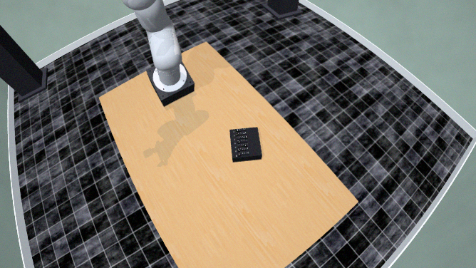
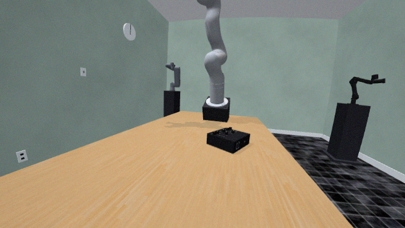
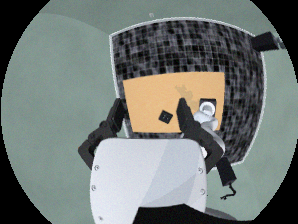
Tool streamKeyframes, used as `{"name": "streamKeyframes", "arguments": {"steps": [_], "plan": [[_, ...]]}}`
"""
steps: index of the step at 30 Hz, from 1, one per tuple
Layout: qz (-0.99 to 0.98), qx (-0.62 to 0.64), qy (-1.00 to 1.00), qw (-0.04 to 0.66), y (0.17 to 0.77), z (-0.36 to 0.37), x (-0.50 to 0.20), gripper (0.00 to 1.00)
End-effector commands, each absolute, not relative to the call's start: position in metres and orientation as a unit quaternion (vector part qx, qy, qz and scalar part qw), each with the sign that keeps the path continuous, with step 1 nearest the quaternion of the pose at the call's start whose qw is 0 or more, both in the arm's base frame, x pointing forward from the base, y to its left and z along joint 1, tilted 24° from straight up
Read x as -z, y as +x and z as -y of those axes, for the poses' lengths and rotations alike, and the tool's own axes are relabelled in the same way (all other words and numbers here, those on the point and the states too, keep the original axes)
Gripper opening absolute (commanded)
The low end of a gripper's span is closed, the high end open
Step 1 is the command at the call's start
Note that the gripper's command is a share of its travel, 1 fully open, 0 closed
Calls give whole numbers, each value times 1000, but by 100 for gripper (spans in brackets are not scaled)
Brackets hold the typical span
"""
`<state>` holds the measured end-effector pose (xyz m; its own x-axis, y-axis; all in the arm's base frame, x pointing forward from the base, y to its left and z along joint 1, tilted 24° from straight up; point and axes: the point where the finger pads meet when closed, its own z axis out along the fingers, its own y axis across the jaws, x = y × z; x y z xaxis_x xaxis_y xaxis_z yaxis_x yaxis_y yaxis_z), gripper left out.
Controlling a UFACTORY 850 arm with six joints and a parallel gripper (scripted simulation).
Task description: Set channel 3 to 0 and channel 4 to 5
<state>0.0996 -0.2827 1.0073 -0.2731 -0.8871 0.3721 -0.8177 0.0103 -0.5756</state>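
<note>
Light wood-grain rectangular tabletop is carrying everything. The white six-joint arm is standing on its black square base at one short end of the tabletop and rising steeply, nearly straight up, out of the top and exterior views.

The black box-shaped lighting desk is sitting flat on the tabletop, out from the base toward the tabletop's middle and off to one side of its centre line; well apart from the base, with nothing touching it. In the exterior view the lighting desk is resting level, presumably on its feet.

The black two-finger tool is showing only in the wrist view. It's hanging high over the tabletop, looking down, with fingers spread to full width and gripping nothing.

Key relation: in the wrist view the lighting desk is appearing as a tiny dark square between the fingers, so it's lying well below the tool and roughly on its line of sight. My read: the next move is a long descent rather than a sideways reach.

The row of fader tracks is running along the desk's long axis, each track lying crosswise to it. The caps are too small to read, so I can't tell which tracks are channels 3 and 4, or any level.

Judgement: no fader work is started yet. The approach needs the finger line squared to the track direction before contact, or a neighbouring fader is likely to get nudged.
</note>
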Motion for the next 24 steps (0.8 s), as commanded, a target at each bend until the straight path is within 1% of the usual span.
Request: {"name": "streamKeyframes", "arguments": {"steps": [1, 4, 7, 8, 10, 11, 12, 13, 15, 16, 18, 19, 21, 22, 24], "plan": [[-726, 358, -584, 66, 110, 303, -998, 100], [-750, 343, -558, 92, 131, 334, -980, 100], [-760, 335, -547, 101, 142, 346, -971, 100], [-771, 326, -536, 110, 155, 359, -959, 100], [-771, 326, -536, 110, 155, 359, -959, 100], [-783, 315, -524, 118, 172, 372, -946, 100], [-783, 315, -524, 118, 172, 372, -946, 100], [-794, 302, -512, 125, 190, 384, -930, 100], [-794, 302, -512, 125, 190, 384, -930, 100], [-806, 289, -501, 129, 212, 395, -911, 100], [-806, 289, -501, 129, 212, 395, -911, 100], [-817, 275, -490, 132, 237, 404, -891, 100], [-817, 275, -490, 132, 237, 404, -891, 100], [-827, 261, -481, 132, 262, 409, -869, 100], [-827, 261, -481, 132, 264, 410, -867, 100]]}}
